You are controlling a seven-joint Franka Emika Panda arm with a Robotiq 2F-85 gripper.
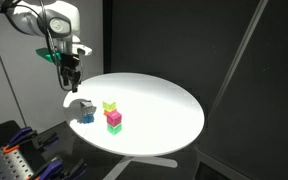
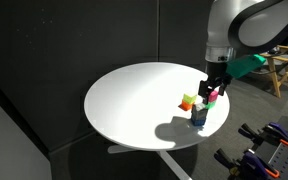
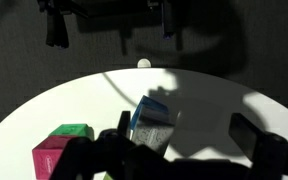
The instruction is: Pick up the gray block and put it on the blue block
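The gray block [image 1: 83, 104] rests on top of the blue block [image 1: 86, 117] near the edge of the round white table [image 1: 164, 105]. The stack also shows in an exterior view, gray block [image 2: 198, 108] over blue block [image 2: 200, 120]. In the wrist view the gray block [image 3: 152, 128] fills the middle, with a strip of the blue block [image 3: 144, 104] at its edge. My gripper [image 1: 70, 82] [image 2: 212, 90] hangs open and empty a little above the stack. In the wrist view the gripper's [image 3: 184, 130] fingers stand apart, and the stack lies close to the left finger.
A yellow-green cube [image 1: 109, 105], a pink cube [image 1: 114, 117] and a green cube [image 1: 114, 127] sit close beside the stack. The pink cube [image 3: 52, 158] and green cube [image 3: 74, 131] show at the wrist view's lower left. Tool racks [image 1: 24, 155] stand below the table edge.
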